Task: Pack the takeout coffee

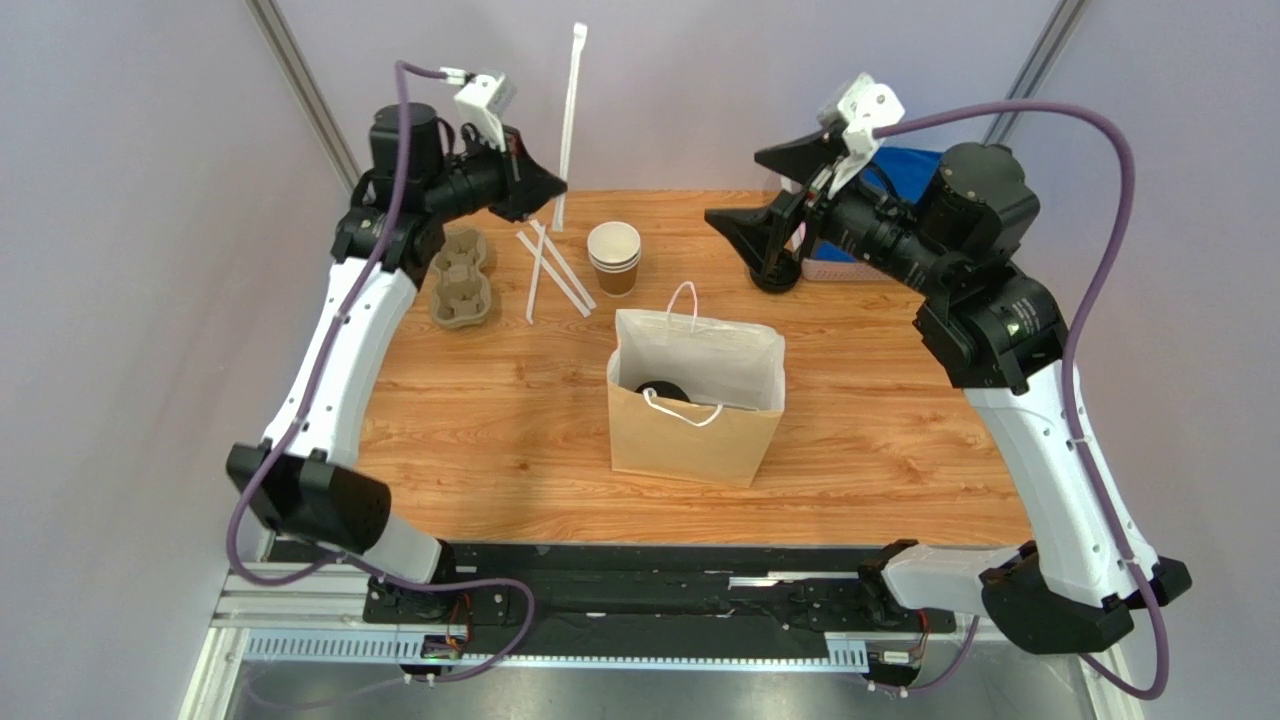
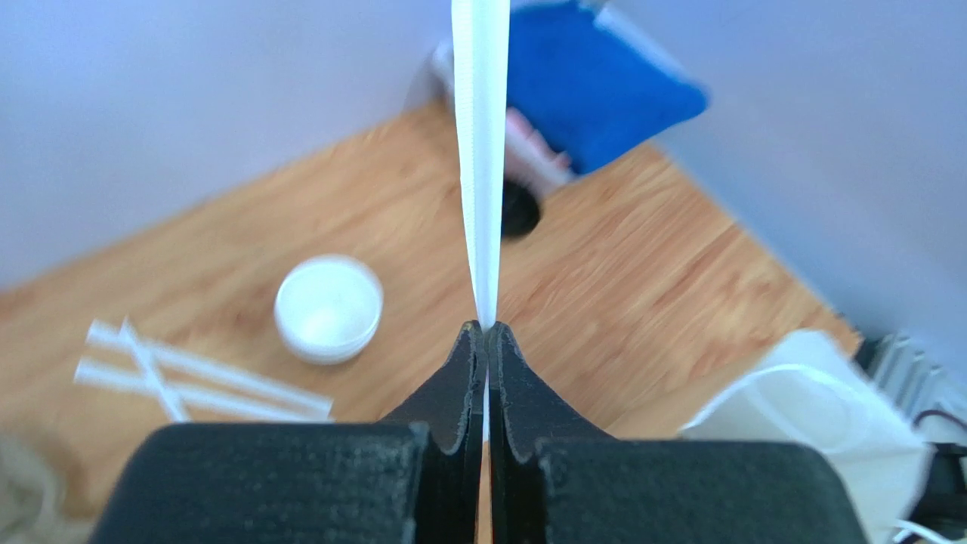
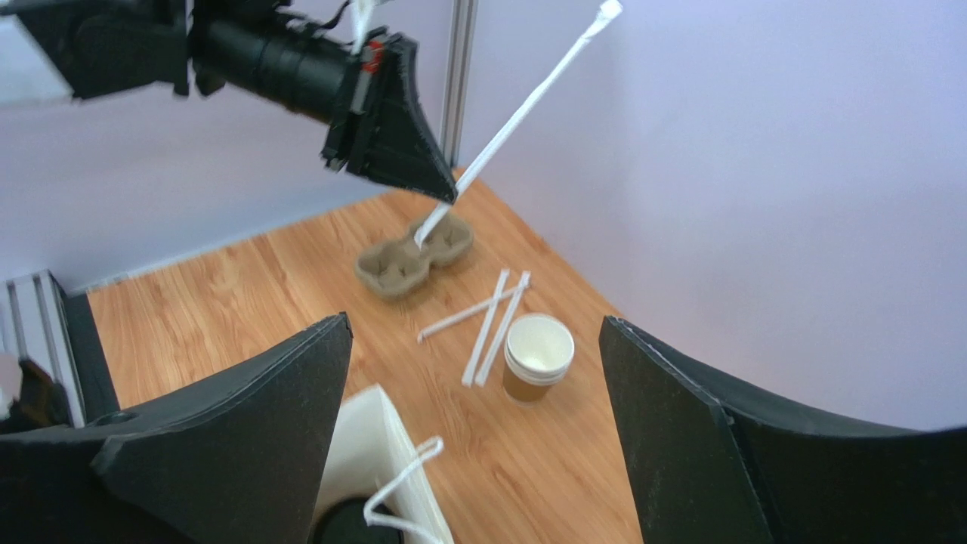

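Tabletop [image 1: 496, 405] sits well below left claw [image 2: 486, 329], clamped on straw [image 2: 479, 170] by its end; right claw [image 3: 474, 340] gapes empty. Straw may pivot, missing bag [image 1: 699, 435].

The top camera looks down from above and behind me, far enough to hold the whole table [image 1: 496, 420]. My left wrist camera sits close behind my left fingers [image 2: 448, 391] and faces forward past their tips. My right wrist camera looks out between my right fingers [image 3: 227, 419]. All three views share the stack of cups [image 1: 615, 255] and the wrapped straw [image 1: 573, 90] that rises from my left fingertips.
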### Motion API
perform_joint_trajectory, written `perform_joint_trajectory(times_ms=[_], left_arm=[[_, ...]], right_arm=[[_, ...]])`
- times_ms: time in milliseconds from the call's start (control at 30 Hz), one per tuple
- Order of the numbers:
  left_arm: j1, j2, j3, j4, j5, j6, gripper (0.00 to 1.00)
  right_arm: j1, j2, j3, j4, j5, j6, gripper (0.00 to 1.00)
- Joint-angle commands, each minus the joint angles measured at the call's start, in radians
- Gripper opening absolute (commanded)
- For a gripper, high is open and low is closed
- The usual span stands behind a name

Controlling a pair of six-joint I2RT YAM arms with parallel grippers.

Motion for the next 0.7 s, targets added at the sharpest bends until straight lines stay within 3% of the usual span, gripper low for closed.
perform_joint_trajectory(times_ms=[0, 100, 300, 500, 667], left_arm=[[-0.005, -0.112, -0.081, 0.387, 0.242, -0.263, 0.00], [-0.032, -0.156, -0.142, 0.537, 0.308, -0.333, 0.00], [-0.141, -0.235, -0.234, 0.598, 0.318, -0.379, 0.00], [-0.244, -0.293, -0.314, 0.633, 0.266, -0.408, 0.00], [-0.267, -0.322, -0.349, 0.636, 0.250, -0.414, 0.00]], right_arm=[[-0.003, 0.069, 0.096, 0.169, -0.037, 0.199, 0.86], [-0.003, 0.129, 0.174, 0.231, -0.062, 0.309, 0.85], [0.008, 0.227, 0.317, 0.294, -0.091, 0.433, 0.81], [0.051, 0.244, 0.309, 0.308, -0.084, 0.442, 0.74], [0.078, 0.252, 0.305, 0.263, -0.031, 0.431, 0.61]])
